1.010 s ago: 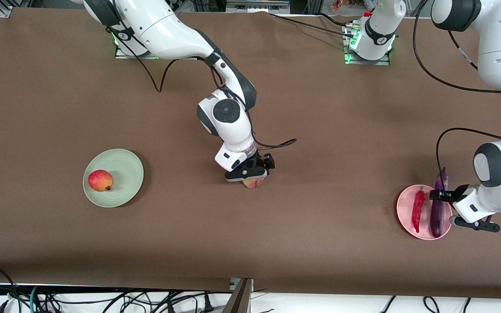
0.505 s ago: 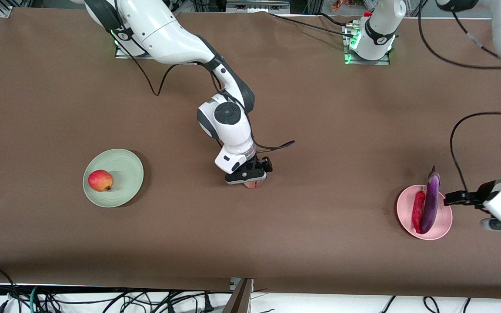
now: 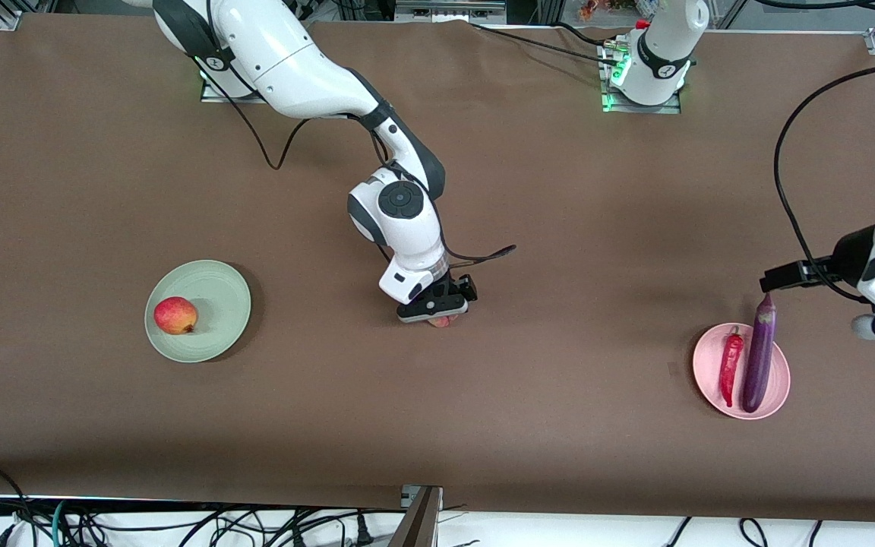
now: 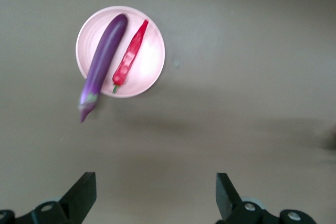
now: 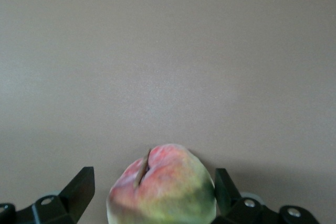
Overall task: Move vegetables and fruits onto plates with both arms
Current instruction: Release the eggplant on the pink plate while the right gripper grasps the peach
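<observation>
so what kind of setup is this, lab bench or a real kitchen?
Most likely a robotics lab bench, not a kitchen: the table is covered in plain brown cloth, the arm bases are bolted onto it with lit indicators, and loose cables trail along the edge nearest the front camera.

two plates, mint (image 3: 217, 282) at left of the frame and pink (image 3: 706, 366) at right, two fruits, red (image 3: 175, 315) and peach (image 5: 163, 187), one eggplant (image 3: 759, 355), one chili (image 3: 730, 365), two arms

A robotics lab, we think.
We see a brown-covered bench (image 3: 559, 425), bolted arm bases (image 3: 642, 102), and loose cables (image 3: 179, 524) along its edge.
</observation>
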{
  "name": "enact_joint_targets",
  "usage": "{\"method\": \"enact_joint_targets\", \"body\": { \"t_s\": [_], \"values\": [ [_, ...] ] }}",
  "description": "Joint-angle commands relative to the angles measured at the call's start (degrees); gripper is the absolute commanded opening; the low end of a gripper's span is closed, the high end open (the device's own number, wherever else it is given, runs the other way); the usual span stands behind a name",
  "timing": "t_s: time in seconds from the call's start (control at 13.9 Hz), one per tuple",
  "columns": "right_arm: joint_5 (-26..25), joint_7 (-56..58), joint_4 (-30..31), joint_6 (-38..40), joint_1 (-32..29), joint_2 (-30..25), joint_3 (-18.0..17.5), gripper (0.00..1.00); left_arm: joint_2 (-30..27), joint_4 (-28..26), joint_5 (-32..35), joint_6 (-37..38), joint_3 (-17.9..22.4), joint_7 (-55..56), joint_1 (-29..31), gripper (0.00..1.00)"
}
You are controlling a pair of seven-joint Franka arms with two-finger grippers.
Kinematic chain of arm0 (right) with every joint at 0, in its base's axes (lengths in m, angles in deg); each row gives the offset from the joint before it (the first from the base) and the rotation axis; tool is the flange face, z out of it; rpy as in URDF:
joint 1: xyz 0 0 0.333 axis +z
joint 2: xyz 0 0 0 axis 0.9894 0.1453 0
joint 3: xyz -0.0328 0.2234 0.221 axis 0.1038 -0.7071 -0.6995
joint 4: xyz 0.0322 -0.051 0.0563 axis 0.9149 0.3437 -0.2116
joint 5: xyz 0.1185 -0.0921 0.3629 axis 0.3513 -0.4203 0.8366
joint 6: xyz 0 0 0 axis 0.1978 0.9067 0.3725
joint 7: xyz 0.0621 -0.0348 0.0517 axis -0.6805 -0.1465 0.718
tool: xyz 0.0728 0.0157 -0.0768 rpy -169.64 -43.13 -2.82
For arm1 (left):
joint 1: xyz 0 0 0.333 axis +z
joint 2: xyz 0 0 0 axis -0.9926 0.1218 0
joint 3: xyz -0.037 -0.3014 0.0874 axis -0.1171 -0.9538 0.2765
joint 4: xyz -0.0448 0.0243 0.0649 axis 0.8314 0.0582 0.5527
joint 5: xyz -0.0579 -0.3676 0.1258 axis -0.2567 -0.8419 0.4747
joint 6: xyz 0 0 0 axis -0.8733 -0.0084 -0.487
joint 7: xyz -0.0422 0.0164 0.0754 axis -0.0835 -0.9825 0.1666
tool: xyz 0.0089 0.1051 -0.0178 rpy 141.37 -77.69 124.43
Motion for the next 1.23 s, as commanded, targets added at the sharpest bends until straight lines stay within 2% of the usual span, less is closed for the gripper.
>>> {"method": "enact_joint_targets", "body": {
  "t_s": [0.0,0.14,0.22,0.36,0.5,0.79,1.15],
  "values": [
    [-1.3,-0.7,0.5,-1.6,0.7,0.9,0.1,1.00,-10.4,-8.5,2.7,0.5,1.9,0.0,-1.4,1.00],
    [-1.7,-0.7,0.6,-1.6,0.7,1.0,0.1,0.98,-19.5,-17.6,1.9,-1.7,5.8,0.1,-6.6,1.00],
    [-1.8,-0.7,0.6,-1.6,0.8,1.0,0.1,0.92,-22.0,-21.0,0.7,-2.7,7.4,0.1,-7.4,1.00],
    [-1.7,-0.6,0.6,-1.6,0.7,1.0,0.1,0.77,-21.9,-21.0,-5.4,-2.8,8.9,0.1,-7.5,1.00],
    [-1.6,-0.4,0.6,-1.5,0.7,0.8,0.1,0.64,-20.9,-20.2,-5.4,-2.7,8.9,-0.2,-6.7,1.00],
    [-1.2,0.1,0.5,0.5,0.0,-0.7,0.2,0.59,-20.8,-19.5,-4.8,-3.4,9.0,-0.4,-6.3,1.00],
    [-0.5,5.6,0.6,17.6,-5.2,-8.7,0.0,0.60,-20.3,-19.4,-2.1,-3.6,8.3,-0.4,-6.8,1.00]
  ]
}}
